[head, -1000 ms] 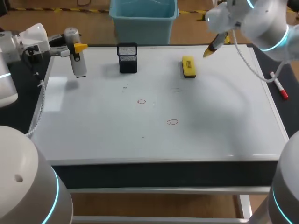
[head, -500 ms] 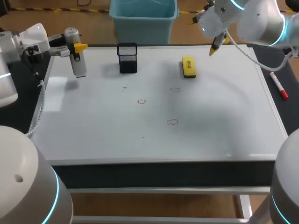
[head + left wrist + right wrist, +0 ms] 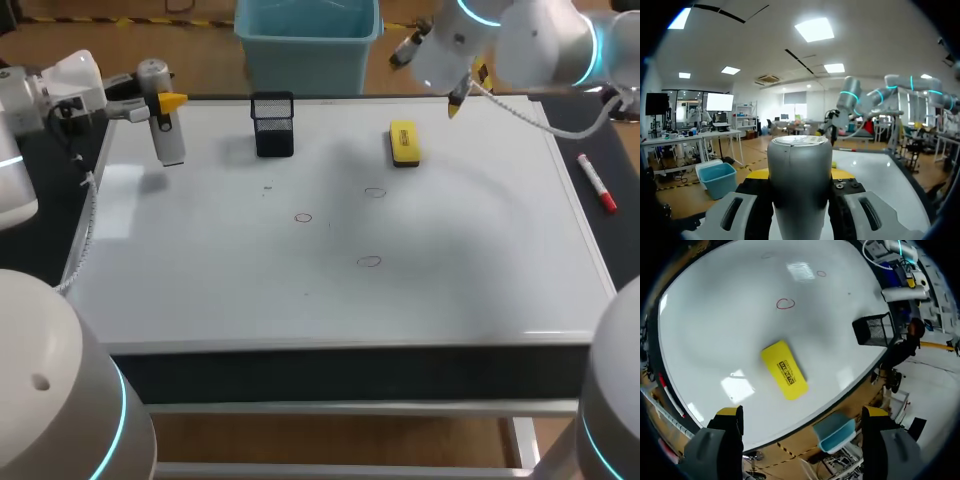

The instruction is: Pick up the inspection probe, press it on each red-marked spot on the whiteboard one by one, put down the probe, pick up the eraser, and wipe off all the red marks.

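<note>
Yellow eraser (image 3: 403,143), likely light and stiff, lies at whiteboard (image 3: 480,260) 1 o'clock; best gripped across narrow sides. My right hand (image 3: 466,88) spread, hovering near its 1 o'clock. Left hand (image 3: 165,105) pinches probe (image 3: 168,140) at 10 o'clock.

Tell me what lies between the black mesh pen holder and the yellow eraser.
Nothing: only bare whiteboard separates the black mesh pen holder from the yellow block eraser, as the head view shows.
</note>
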You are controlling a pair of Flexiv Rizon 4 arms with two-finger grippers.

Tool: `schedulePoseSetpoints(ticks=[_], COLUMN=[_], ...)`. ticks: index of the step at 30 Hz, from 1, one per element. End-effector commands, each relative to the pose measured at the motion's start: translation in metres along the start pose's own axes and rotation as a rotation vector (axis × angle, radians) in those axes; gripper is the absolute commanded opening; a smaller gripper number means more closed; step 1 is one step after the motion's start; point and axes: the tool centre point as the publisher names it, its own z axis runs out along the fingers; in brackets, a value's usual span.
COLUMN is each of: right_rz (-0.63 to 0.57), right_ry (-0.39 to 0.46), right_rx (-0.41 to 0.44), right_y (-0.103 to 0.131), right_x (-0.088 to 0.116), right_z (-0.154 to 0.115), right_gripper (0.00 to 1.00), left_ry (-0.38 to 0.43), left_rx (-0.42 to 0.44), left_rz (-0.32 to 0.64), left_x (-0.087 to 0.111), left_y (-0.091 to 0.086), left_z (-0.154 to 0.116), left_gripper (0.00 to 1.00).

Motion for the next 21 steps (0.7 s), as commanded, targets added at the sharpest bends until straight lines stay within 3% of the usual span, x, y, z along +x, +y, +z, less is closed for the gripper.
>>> schedulePoseSetpoints(ticks=[1,11,21], right_rz=[-0.157,-0.277,-0.354], right_ry=[0.118,0.171,0.250], right_rx=[-0.153,-0.222,-0.230], right_y=[-0.008,0.006,0.022], right_x=[-0.006,-0.004,0.006], right_z=[0.011,0.027,0.050], right_gripper=[1.00,1.00,1.00], left_ry=[0.000,0.000,0.000], left_rx=[0.003,0.003,0.003], left_rz=[0.001,0.001,0.001], left_x=[-0.001,-0.001,-0.001], left_y=[0.000,0.000,0.000], left_z=[0.001,0.001,0.001], left_gripper=[0.00,0.00,0.00])
